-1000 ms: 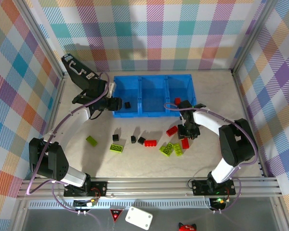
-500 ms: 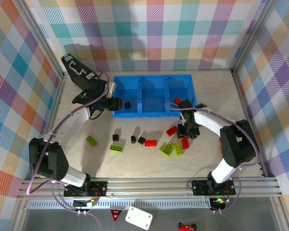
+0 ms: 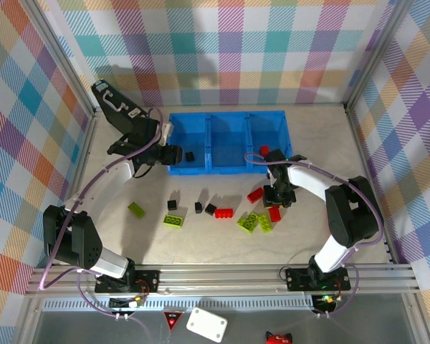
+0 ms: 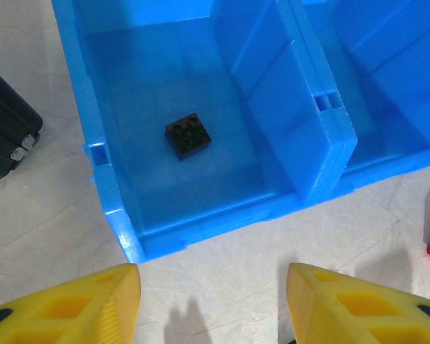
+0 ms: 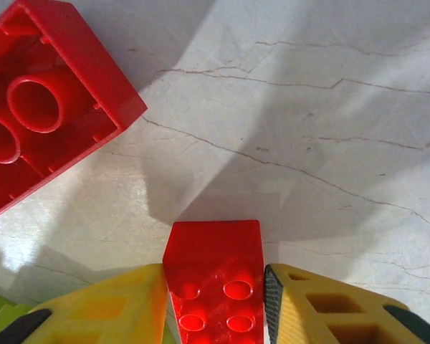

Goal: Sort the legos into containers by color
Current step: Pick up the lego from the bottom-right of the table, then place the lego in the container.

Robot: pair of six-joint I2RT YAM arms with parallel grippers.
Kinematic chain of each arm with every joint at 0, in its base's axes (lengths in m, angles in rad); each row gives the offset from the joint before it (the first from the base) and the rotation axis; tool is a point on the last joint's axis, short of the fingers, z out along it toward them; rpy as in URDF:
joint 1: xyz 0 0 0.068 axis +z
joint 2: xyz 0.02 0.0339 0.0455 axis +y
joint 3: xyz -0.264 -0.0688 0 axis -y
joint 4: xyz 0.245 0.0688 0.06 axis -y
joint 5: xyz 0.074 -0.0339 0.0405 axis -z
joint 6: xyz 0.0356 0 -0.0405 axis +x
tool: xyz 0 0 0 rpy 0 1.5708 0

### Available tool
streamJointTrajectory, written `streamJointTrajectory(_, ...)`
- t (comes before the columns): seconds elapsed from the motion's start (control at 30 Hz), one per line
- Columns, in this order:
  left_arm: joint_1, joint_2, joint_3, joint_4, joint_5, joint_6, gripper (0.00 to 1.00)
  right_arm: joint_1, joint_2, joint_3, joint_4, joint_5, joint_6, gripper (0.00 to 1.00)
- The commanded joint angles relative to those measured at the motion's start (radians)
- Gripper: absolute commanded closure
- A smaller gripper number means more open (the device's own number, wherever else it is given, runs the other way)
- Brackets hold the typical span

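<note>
My right gripper (image 5: 215, 287) is closing on a red lego (image 5: 216, 265), with its yellow fingers on either side just above the table. In the top view this gripper (image 3: 279, 199) sits below the right end of the blue containers (image 3: 229, 117). An upturned red lego (image 5: 43, 93) lies just beyond it. My left gripper (image 4: 211, 294) is open and holds nothing, hovering over bare table in front of the left compartment. A black lego (image 4: 188, 136) lies inside that compartment. One red lego (image 3: 264, 150) lies in the right compartment.
Loose legos lie on the table in front of the tray: lime ones (image 3: 136, 208) (image 3: 175, 220) (image 3: 254, 223), black ones (image 3: 173, 204) (image 3: 204, 208) and red ones (image 3: 223, 213). A black case (image 3: 118, 107) stands at the left, beside my left arm.
The right gripper's fingers are closing onto the red lego. Neither arm has shifted noticeably, and the left gripper stays as it was.
</note>
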Motion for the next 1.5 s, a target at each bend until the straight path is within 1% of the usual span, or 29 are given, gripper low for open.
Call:
streamJointTrajectory(0.0,0.009,-0.016,0.002,0.003,0.015,0.012,0.44,-0.002,0.002,-0.004,-0.018,0.007,0.004,0.62)
streamJointTrajectory(0.1,0.009,-0.021,-0.001,0.002,0.008,0.013,0.44,-0.002,-0.008,0.007,-0.031,0.01,0.001,0.65)
streamJointTrajectory(0.4,0.009,-0.031,-0.009,0.003,0.002,0.014,0.44,-0.002,-0.068,0.076,-0.106,0.042,-0.013,0.69)
streamJointTrajectory(0.6,0.009,-0.041,-0.011,0.005,-0.001,0.016,0.44,-0.007,-0.07,0.181,-0.159,0.049,-0.037,0.69)
streamJointTrajectory(0.7,0.01,-0.044,-0.013,0.006,0.003,0.014,0.44,-0.026,-0.047,0.259,-0.172,0.041,-0.054,0.69)
streamJointTrajectory(0.93,0.009,-0.057,-0.024,0.011,0.0,0.01,0.44,-0.092,0.11,0.539,-0.21,0.022,-0.102,0.69)
streamJointTrajectory(1.03,0.008,-0.055,-0.024,0.012,0.004,0.009,0.44,-0.112,0.203,0.669,-0.241,0.041,-0.12,0.69)
streamJointTrajectory(1.17,0.008,-0.052,-0.024,0.015,0.011,0.006,0.44,-0.132,0.337,0.857,-0.284,0.087,-0.145,0.69)
streamJointTrajectory(1.3,0.008,-0.05,-0.025,0.017,0.013,0.005,0.44,-0.143,0.48,1.043,-0.343,0.161,-0.171,0.7)
streamJointTrajectory(1.47,0.008,-0.048,-0.025,0.018,0.012,0.006,0.44,-0.146,0.617,1.192,-0.388,0.246,-0.2,0.7)
